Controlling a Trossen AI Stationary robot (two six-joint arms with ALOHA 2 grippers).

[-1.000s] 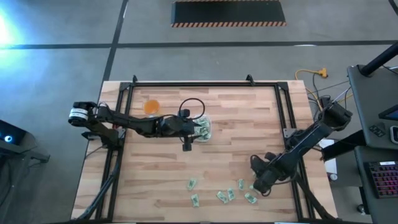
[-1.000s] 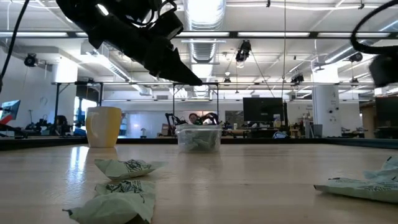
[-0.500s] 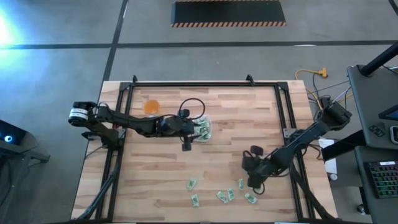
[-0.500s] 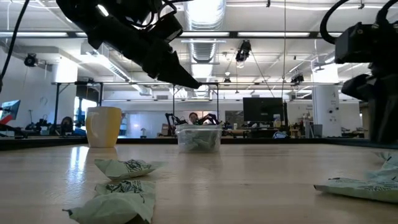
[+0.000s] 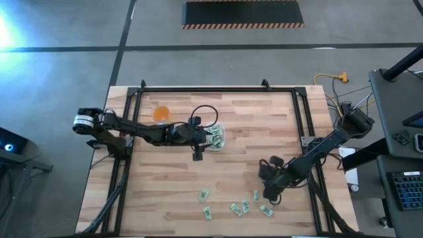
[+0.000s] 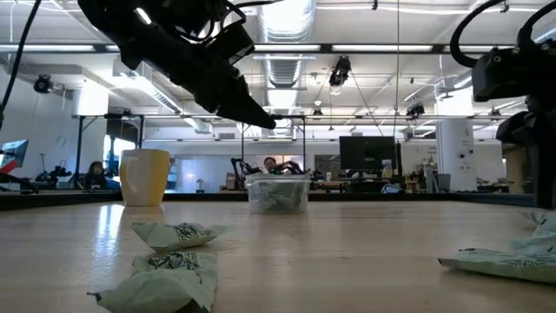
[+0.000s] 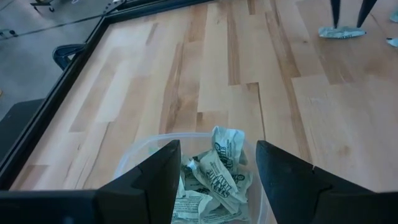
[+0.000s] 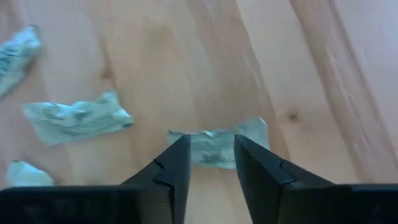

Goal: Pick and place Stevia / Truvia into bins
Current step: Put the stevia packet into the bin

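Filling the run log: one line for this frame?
left gripper: open, over clear container holding sachets | right gripper: open, above loose sachet on table | other sachets on table

My left pincer hangs over the bin, which sits toward the far middle of the table with sachets piled in it. A cup stands to its left. My right pincer hovers near the front right, just above loose sachets scattered along the near edge.
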